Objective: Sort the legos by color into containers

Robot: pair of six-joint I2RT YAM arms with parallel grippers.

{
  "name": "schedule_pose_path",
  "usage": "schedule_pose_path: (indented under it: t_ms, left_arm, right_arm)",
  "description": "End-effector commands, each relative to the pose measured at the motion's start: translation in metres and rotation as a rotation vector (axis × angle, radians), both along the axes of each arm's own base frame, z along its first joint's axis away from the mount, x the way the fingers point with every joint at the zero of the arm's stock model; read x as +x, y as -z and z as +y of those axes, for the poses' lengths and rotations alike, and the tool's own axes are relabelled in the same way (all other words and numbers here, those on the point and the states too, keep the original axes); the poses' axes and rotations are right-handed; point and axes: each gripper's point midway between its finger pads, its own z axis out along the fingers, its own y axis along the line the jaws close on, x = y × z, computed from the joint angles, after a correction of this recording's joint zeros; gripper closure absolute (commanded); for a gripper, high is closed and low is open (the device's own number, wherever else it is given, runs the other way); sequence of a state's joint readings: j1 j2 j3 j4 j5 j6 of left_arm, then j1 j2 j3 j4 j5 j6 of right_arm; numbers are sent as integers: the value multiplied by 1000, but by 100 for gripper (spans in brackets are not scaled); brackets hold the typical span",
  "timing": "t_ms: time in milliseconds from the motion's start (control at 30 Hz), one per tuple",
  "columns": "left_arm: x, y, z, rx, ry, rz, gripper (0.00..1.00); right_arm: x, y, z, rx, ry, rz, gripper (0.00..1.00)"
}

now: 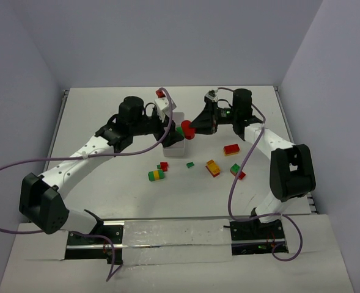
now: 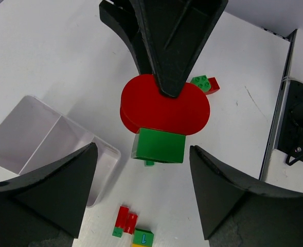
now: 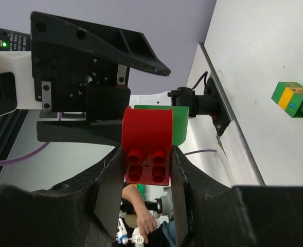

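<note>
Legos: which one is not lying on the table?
The red-and-green stack clamped in the right gripper, held in the air near the white tray. The others in view lie on the table.

The top view looks down from high behind the near edge onto the whole table (image 1: 106, 116). Both wrist views sit close in, the left facing down, the right turned sideways and leftward, and all three share the red-and-green stack (image 2: 164, 121).
</note>
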State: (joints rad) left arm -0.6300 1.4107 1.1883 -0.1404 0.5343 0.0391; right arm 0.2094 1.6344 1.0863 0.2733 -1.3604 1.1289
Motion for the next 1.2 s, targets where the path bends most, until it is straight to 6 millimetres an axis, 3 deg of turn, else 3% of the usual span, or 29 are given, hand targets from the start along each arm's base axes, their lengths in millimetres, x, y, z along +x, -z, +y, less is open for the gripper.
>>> schedule_pose_path:
  t_ms: [0, 267, 333, 367, 400, 433, 600, 800, 900, 1033, 1167]
  left_arm:
    - [1, -18, -11, -13, 34, -60, 22]
    - [-4, -15, -14, -5, 60, -57, 57]
    - [-5, -14, -14, -2, 58, -50, 74]
    - [-6, -12, -13, 1, 59, -46, 76]
    - [-6, -10, -11, 4, 46, -34, 92]
    - [-6, -9, -9, 8, 28, -29, 100]
    - [-8, 5, 10, 34, -44, 6, 100]
    - [-4, 43, 42, 65, -233, 105, 100]
    - [13, 51, 53, 44, -415, 161, 100]
    - [37, 54, 60, 33, -669, 182, 100]
    - [44, 58, 52, 32, -803, 136, 100]
  right_arm:
    - [-17, -22, 3, 32, -52, -80, 100]
    - [-17, -20, 3, 33, -62, -66, 100]
    - [-17, -18, 3, 31, -60, -66, 100]
    - [-17, -18, 3, 30, -61, -63, 100]
    - [-16, -17, 2, 29, -58, -63, 100]
    - [-15, -17, 2, 28, -54, -65, 100]
    - [1, -14, -14, 1, 22, -58, 100]
    - [47, -8, -65, -87, 224, -100, 100]
    - [60, -4, -86, -126, 305, -105, 100]
    - [71, 0, -103, -257, 372, -180, 100]
    - [73, -4, -111, -348, 412, -269, 100]
